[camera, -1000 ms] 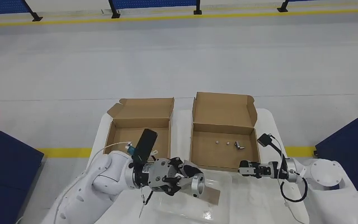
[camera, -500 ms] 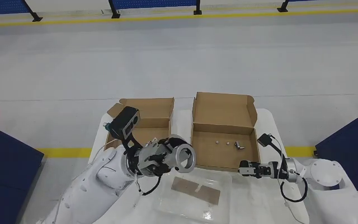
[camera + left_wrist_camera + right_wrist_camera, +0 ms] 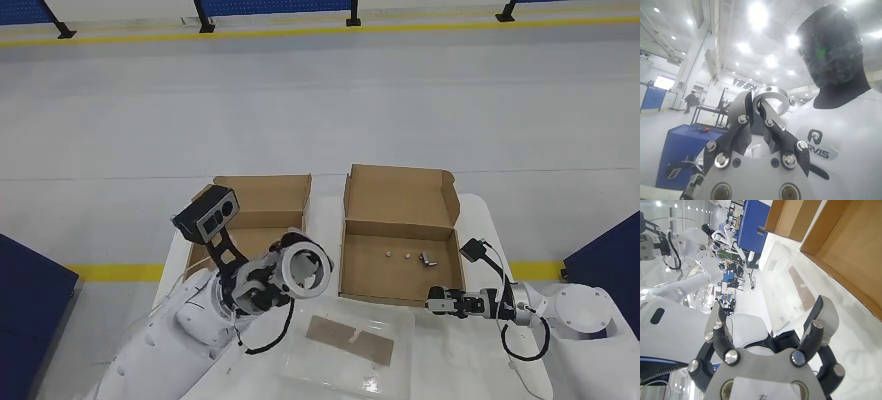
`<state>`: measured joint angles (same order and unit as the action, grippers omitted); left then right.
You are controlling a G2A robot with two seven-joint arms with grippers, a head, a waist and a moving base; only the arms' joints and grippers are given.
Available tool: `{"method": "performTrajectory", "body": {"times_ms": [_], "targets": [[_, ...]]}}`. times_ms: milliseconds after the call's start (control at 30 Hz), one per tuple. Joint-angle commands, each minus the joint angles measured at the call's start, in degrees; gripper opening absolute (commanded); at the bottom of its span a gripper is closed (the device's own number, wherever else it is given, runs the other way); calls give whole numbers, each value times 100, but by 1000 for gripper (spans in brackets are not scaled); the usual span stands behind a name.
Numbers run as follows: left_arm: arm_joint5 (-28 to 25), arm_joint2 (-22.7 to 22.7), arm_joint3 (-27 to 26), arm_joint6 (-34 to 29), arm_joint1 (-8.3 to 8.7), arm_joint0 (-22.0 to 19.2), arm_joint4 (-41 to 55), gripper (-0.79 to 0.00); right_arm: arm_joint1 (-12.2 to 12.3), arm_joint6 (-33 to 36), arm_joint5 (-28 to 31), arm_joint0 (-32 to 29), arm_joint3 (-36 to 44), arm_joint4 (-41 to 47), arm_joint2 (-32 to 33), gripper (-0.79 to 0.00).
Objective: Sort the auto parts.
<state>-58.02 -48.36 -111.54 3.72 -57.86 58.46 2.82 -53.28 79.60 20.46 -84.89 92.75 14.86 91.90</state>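
A shiny metal ring (image 3: 303, 270) hangs in the air over the near right corner of the left cardboard box (image 3: 240, 240). My left gripper (image 3: 286, 279) is shut on it. In the left wrist view one finger sits inside the ring (image 3: 770, 100) and the other outside, with the gripper (image 3: 755, 106) pointing upward. My right gripper (image 3: 432, 300) rests low, open and holding nothing, just in front of the right cardboard box (image 3: 400, 278). That box holds a few small metal parts (image 3: 405, 255).
A clear plastic tray (image 3: 300, 372) with brown patches (image 3: 350, 340) on its floor lies near the table's front edge; in the right wrist view it (image 3: 783, 279) sits just beyond the open fingers, beside the box wall (image 3: 848, 256). Both boxes' lids stand open at the back.
My left arm has lifted the ring from above the tray and carried it back and to the left, up to the left box. The right arm has stayed put.
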Motion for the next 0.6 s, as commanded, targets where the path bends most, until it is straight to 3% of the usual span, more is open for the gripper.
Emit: {"method": "performTrajectory", "body": {"times_ms": [0, 333, 433, 567], "targets": [[2, -18, -49, -50, -20, 37, 197, -785, 0, 0, 0, 0, 0, 0, 0, 0], [121, -413, 148, -536, -75, 254, -213, -785, 0, 0, 0, 0, 0, 0, 0, 0], [373, -484, 34, -523, -108, 333, -420, -785, 0, 0, 0, 0, 0, 0, 0, 0], [310, -483, -56, -376, -170, 394, -304, -785, 0, 0, 0, 0, 0, 0, 0, 0]]}}
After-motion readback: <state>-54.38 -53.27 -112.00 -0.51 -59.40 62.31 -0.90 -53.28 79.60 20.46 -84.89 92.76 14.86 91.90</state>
